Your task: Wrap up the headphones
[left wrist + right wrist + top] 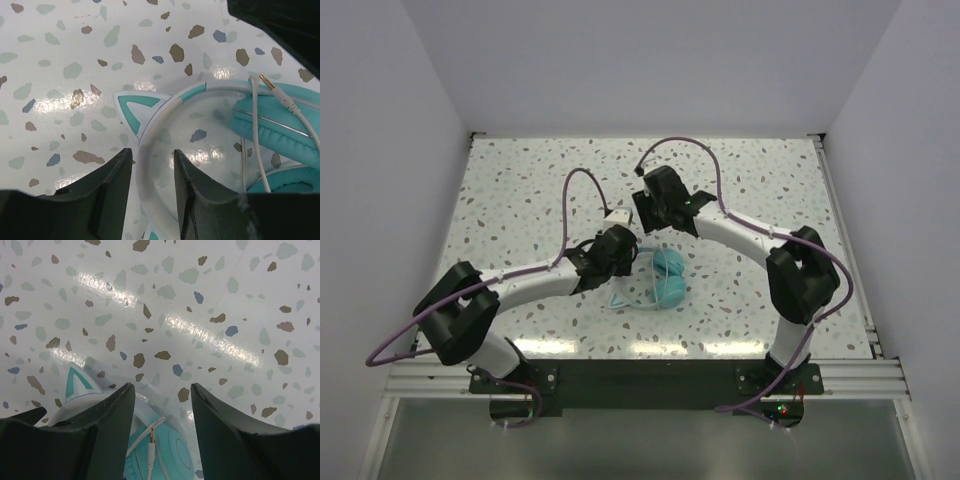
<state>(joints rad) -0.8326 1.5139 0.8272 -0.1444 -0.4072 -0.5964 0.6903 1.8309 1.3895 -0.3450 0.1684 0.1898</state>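
The headphones (660, 281) lie near the middle of the surface (520, 190), toward its near edge, between the two arms. Their round ear cups (280, 130) are teal and softly padded, with a matte cushion ring and a thin silvery seam. The headband (150, 200) is a smooth, glossy, pale white arc with teal accents. It carries a pointed triangular cat ear (135, 112), white outside with a teal inner triangle. A thin pale cable (254, 150) drapes loosely across one cup and ends in a slim white plug with a gold metal tip (272, 87).

The left hand (152, 155) has its dark, hard-looking fingers parted. They straddle the headband just below the cat ear, with a sliver of gap at the sides. The right hand (162, 390) hovers over the headphones with its fingers spread wide and nothing between them; the plug and a cup show below.

The surface is shiny white terrazzo, flecked with brown, grey-green and blue chips.
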